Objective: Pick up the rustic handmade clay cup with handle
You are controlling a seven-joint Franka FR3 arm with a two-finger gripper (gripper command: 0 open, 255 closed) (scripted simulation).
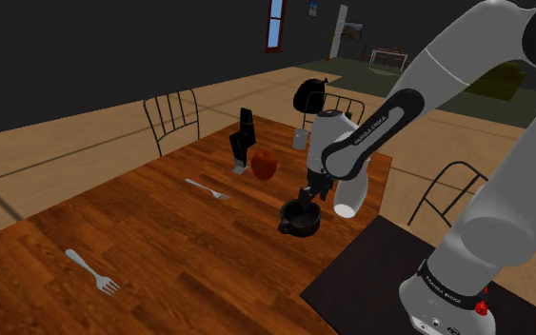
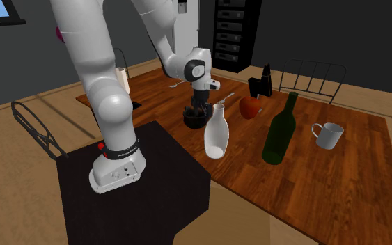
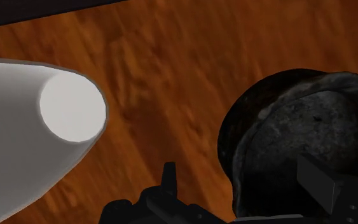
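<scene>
Jaws apart, straddling rim of dark cup (image 3: 285, 114), one inside

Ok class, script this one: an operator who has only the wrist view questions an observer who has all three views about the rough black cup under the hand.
Operator: Which way does the rough black cup turn its handle?
Observer: The handle sticks out toward the shoulder view's lower left.
Operator: Is the plain white narrow-necked vase standing or lying?
Observer: It stands upright on the brown wooden table.
</scene>
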